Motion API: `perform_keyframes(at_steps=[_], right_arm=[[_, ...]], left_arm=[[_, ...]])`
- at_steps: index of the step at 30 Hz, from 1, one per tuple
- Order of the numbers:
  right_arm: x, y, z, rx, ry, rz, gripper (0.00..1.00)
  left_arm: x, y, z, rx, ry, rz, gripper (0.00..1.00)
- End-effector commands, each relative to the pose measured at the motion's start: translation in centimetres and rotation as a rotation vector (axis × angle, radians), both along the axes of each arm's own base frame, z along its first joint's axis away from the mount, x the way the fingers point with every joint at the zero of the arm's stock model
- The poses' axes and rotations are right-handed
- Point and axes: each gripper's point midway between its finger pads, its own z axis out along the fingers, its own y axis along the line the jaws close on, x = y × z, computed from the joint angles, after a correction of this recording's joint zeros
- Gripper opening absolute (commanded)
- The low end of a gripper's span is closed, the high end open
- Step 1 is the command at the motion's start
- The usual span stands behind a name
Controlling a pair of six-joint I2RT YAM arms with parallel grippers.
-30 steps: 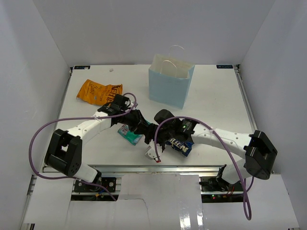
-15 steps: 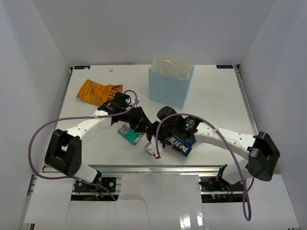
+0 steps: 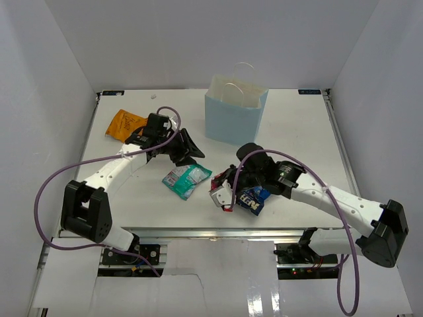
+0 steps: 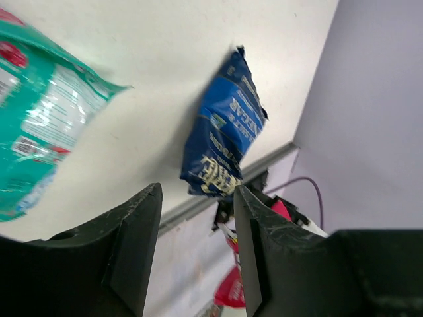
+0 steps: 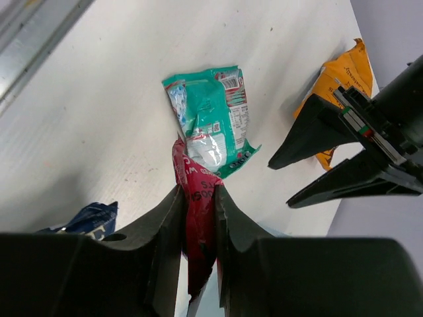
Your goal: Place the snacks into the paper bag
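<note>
Item: small red-pink crinkly wrapper (image 5: 188, 165), which we judge light, limp and slippery.
Right pincer (image 5: 198, 195): pinching it mid-length between its tips; we favour that hold.
Left pincer (image 4: 196, 193): spread, empty.

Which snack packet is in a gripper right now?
The small red wrapper, pinched in the right gripper; the teal pouch, blue chip bag and orange chip bag lie loose on the table.

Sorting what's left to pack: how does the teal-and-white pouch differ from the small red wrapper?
The teal-and-white crinkly pouch lies flat on the white table, untouched; the small red wrapper is pinched in the right gripper. The pouch is broad, the wrapper narrow. Both are outside the light blue paper bag.
</note>
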Motion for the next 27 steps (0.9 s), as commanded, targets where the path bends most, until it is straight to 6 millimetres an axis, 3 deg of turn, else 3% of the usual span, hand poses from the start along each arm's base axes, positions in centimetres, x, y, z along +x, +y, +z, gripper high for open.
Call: perform_keyframes(at_steps=[1,3,5,6,7,8,10,11,13,14,15,17,19,20,21,25,27], right_arm=[[-1.4,-0.7,1.3,0.064,0.133,-0.029,0.22],[-1.5,-0.9,2.5,0.102,0.21,-0.061,0.21],[0.0,-1.5,4.5,0.156,0.256,-0.118,0.2],[-0.1,-1.5,5.2,0.179,0.334,-0.136,0.19],[1.4,-2.2,6.1,0.208,0.366,-0.19,0.18],[2.2,-2.4,8.2,0.251,0.378,-0.209,0.18],[4.1,-3.4,10.0,0.305,0.486,-0.28,0.18],[4.4,-3.4,12.9,0.357,0.498,-0.265,0.18],[6.7,-4.6,15.1,0.407,0.589,-0.338,0.17],[6.9,-5.0,18.1,0.455,0.578,-0.311,0.17],[8.7,-5.8,18.8,0.478,0.589,-0.35,0.17],[9.7,-6.5,21.6,0.535,0.638,-0.361,0.17],[12.4,-8.0,25.1,0.614,0.617,-0.391,0.17],[13.4,-8.3,25.5,0.631,0.696,-0.416,0.17],[14.5,-9.6,27.1,0.675,0.682,-0.442,0.17],[18.6,-11.4,28.7,0.76,0.698,-0.513,0.17],[21.3,-11.6,27.7,0.773,0.712,-0.566,0.17]], left_arm=[[2.1,1.8,2.0,0.093,-0.181,0.051,0.57],[2.9,3.3,2.2,0.172,-0.256,0.089,0.58],[3.1,4.6,2.1,0.24,-0.312,0.11,0.59],[2.9,5.5,3.0,0.266,-0.361,0.132,0.59],[3.2,6.9,2.9,0.332,-0.407,0.161,0.61],[2.6,7.7,2.2,0.367,-0.415,0.171,0.64],[2.1,9.6,3.3,0.418,-0.495,0.223,0.72],[1.4,10.2,2.4,0.434,-0.488,0.232,0.76],[0.3,10.9,3.2,0.422,-0.537,0.247,0.82],[0.0,11.0,3.3,0.416,-0.554,0.251,0.83],[-0.6,11.2,2.1,0.423,-0.54,0.246,0.84],[-1.1,12.0,2.4,0.43,-0.566,0.278,0.85],[-1.7,12.2,1.7,0.431,-0.56,0.273,0.85],[-2.1,12.4,1.9,0.429,-0.57,0.276,0.85],[-2.3,12.5,1.6,0.434,-0.568,0.274,0.85],[-2.6,12.7,1.5,0.443,-0.591,0.264,0.86],[-2.6,12.6,1.2,0.447,-0.592,0.251,0.86]])
